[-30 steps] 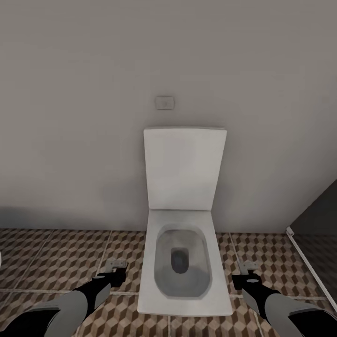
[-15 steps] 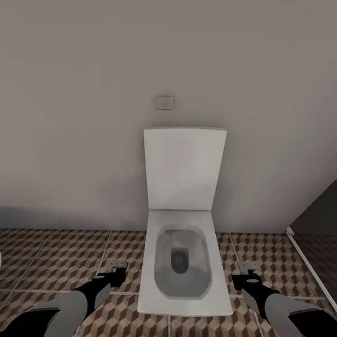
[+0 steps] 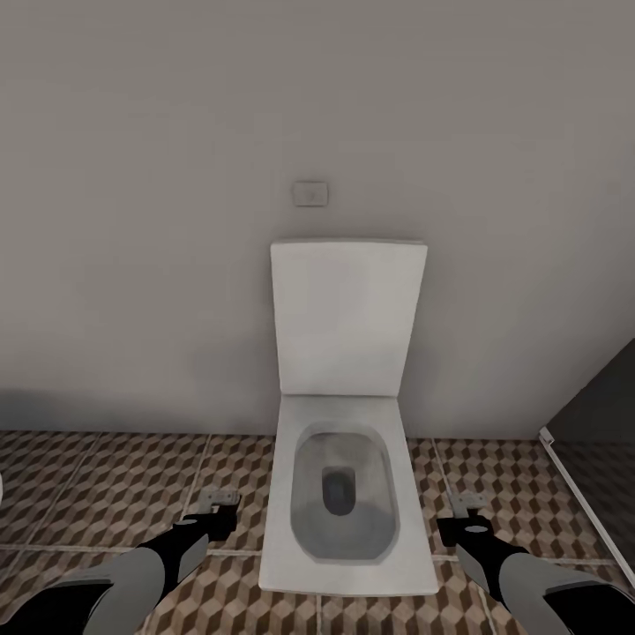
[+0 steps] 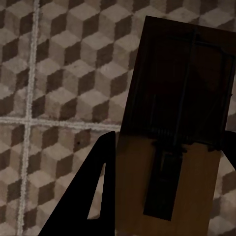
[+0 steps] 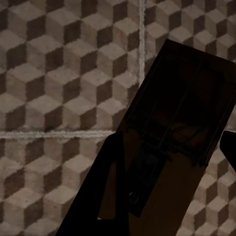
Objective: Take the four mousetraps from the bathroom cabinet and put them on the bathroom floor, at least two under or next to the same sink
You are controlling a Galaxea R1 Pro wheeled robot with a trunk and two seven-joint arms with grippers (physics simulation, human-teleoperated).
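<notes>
Mousetraps are riding one in each gripper while the robot is facing the wrong fixture, so the carrying step is under way and the setting-down step is not.

Filling the upper two thirds of the head view is a plain grey wall. Below it, across the lower third, the bathroom floor is showing its brown cube tiles, with a dark shower enclosure at the lower right edge. Centred at the bottom, a white toilet is standing with its lid up, under a small flush plate.

Flanking the bowl, the left gripper is sitting at lower left and the right gripper at lower right. In the left wrist view the left mousetrap is being pinched between the dark fingers, hanging over the tiles. In the right wrist view the right mousetrap is likewise being clamped above the floor.

Judging from this, the next move is calling for a turn of the base toward the sink, then lowering both boards flat beside or beneath it before letting go.
</notes>
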